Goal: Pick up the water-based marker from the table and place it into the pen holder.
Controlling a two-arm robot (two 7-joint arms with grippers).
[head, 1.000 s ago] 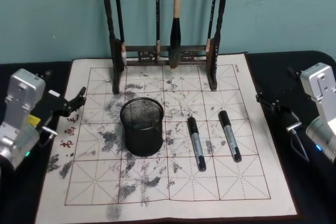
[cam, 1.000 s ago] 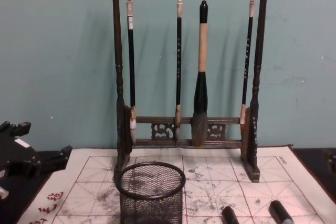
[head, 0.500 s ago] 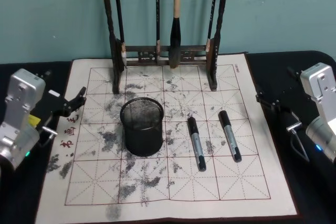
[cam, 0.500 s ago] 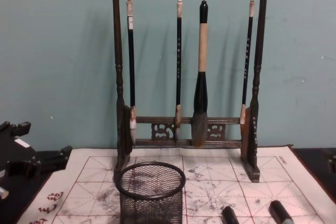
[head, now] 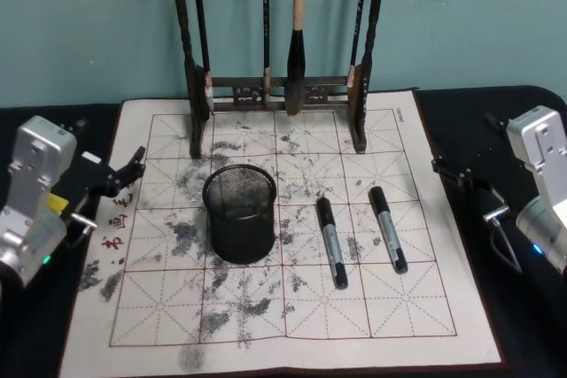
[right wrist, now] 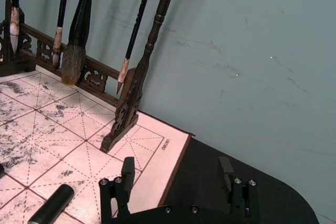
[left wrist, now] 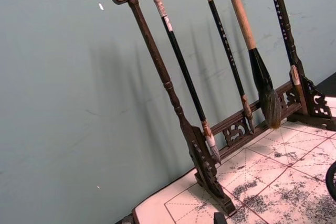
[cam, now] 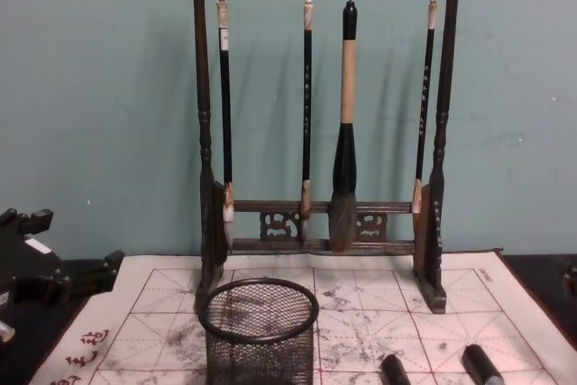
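- Lying flat on the one gridded, ink-stained mat (head: 292,307) are two water-based markers. The inner marker (head: 331,242) is near the pen holder (head: 239,223), on its right. The outer marker (head: 388,228) is farther right, apart from the first and roughly parallel to it.
- One pen holder, a black mesh cup, stands upright on the mat, left of centre; both markers are outside it.
- One dark wooden brush rack (head: 275,90) stands at the mat's far edge, with four brushes (cam: 345,132) hanging from its top bar.
- Left gripper (head: 128,173) is at the mat's left edge, its fingers (cam: 99,270) apart, well away from both markers.
- Right gripper (right wrist: 177,163) is over the black tabletop (head: 461,112) just beside the mat's right edge, its fingers (right wrist: 127,169) spread wide, the outer marker being the closer of the two.
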